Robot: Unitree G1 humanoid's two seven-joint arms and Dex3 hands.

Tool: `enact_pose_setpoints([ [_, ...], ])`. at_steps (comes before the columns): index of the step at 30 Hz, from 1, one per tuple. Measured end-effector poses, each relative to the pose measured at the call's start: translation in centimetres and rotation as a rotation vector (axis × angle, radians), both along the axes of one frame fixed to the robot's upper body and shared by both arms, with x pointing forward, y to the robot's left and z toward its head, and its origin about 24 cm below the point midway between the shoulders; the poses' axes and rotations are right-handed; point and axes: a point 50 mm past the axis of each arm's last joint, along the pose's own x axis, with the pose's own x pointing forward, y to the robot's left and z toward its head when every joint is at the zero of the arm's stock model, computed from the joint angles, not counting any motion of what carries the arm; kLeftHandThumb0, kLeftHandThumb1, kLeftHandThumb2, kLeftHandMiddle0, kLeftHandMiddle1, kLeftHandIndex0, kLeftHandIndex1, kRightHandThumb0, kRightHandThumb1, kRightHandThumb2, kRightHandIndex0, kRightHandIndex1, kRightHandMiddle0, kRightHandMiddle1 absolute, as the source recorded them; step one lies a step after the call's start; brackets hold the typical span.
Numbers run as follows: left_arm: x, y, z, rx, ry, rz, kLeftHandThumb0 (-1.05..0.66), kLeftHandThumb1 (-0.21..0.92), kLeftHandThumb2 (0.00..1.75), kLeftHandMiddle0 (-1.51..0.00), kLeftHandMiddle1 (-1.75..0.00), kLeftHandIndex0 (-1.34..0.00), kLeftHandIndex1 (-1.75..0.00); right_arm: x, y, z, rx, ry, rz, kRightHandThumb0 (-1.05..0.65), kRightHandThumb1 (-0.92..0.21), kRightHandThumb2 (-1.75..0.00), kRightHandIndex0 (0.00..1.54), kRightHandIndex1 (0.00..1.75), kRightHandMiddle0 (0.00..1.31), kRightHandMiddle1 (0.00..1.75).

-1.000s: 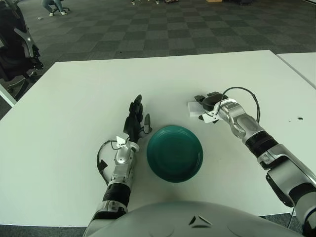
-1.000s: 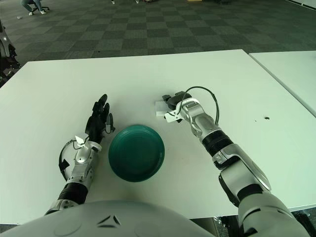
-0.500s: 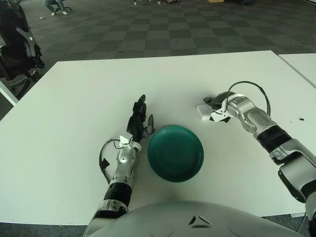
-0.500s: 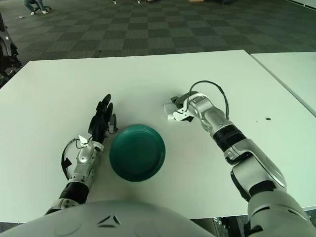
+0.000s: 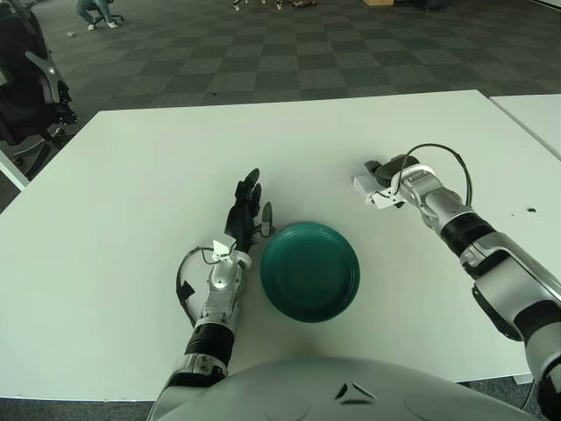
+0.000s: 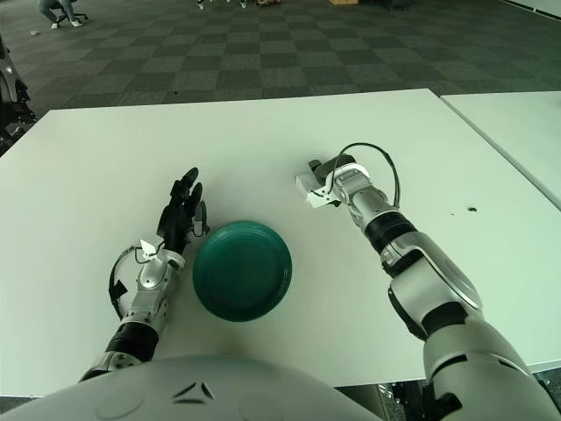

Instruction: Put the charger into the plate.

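A dark green plate (image 5: 309, 272) lies on the white table (image 5: 131, 175), near its front. The small white charger (image 5: 364, 185) is held off to the plate's far right side, in the curled fingers of my right hand (image 5: 386, 180). Whether the charger touches the table cannot be told. A black cable loops over that wrist. My left hand (image 5: 244, 210) shows just left of the plate, fingers stretched out and holding nothing.
A second white table (image 5: 536, 110) stands to the right across a narrow gap. A small dark spot (image 5: 531, 210) marks the table at the right. A black chair (image 5: 26, 88) stands off the far left corner, on the checkered carpet.
My right hand has carried the charger to the right and a little farther back, away from the plate. The left hand and the plate have stayed in place.
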Motion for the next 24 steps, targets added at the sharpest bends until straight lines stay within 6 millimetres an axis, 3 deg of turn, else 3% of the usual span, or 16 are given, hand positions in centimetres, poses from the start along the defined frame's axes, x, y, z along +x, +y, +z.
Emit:
enact_pose_setpoints([
  [11,-0.1,1.3,0.2,-0.079,-0.037,0.1,-0.72,0.92,0.91,-0.24,-0.02,0.0,-0.62,-0.6,0.8,-2.6,0.024,-0.187,-0.015,-1.02,-0.92,-0.91,0.26,0.05,0.05,0.05],
  [16,-0.1,1.9,0.3,-0.096,-0.063,0.144,-0.74,0.92,0.91,-0.22,-0.01,0.0,-0.63,-0.9,0.9,-3.1,0.032,-0.228,-0.01,-0.98,-0.92,-0.87,0.34,0.03,0.01,0.28],
  [24,-0.3,2.0,0.8,-0.083,-0.122,0.172,-0.78,0.92,0.94,-0.18,0.0,0.0,-0.59,-1.1,0.9,-3.2,0.059,-0.29,-0.003,-0.97,-0.92,-0.86,0.38,0.03,0.0,0.4],
])
